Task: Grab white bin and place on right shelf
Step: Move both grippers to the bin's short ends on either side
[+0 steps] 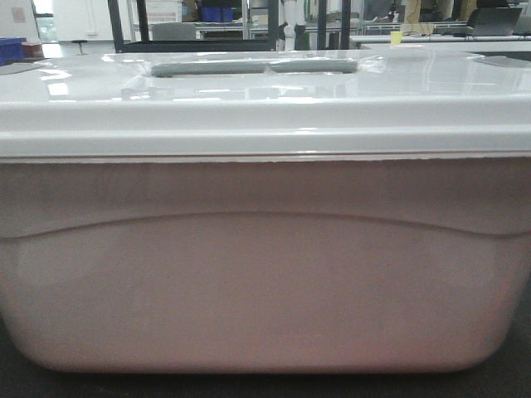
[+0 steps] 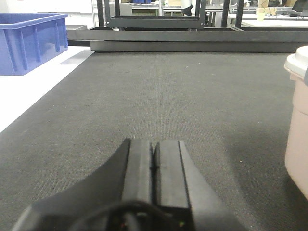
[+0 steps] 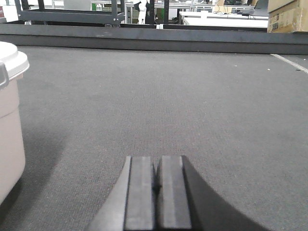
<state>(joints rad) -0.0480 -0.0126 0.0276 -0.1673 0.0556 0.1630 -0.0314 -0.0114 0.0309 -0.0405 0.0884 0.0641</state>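
Bin (image 1: 265, 282): fills my front view, upright on the dark mat (image 2: 168, 96), with the lid (image 1: 265, 108) on and its grey handle (image 1: 253, 66) lying flat on top.
Left gripper (image 2: 154, 163): fingers pressed together on nothing, low over the mat. The bin's side shows at the right edge of this wrist view, apart from the fingers.
Right gripper (image 3: 156, 187): also closed and empty, low over the mat. The bin shows at the left edge of its view, not touched.
Layout: I judge the bin sits between my two arms, with bare mat on either side of it.
Shelf: I can pick out a dark metal shelf frame beyond the mat in both wrist views. I also see benches far behind, and a blue crate (image 2: 29, 41) off to the left.
Done: nothing that I can see. The bin is neither held nor lifted.
To do: bring both arms in against the bin, take its weight, carry it right and set it on the shelf.
Progress: the very start, by my reading. The whole grab and the placing are ahead of me.
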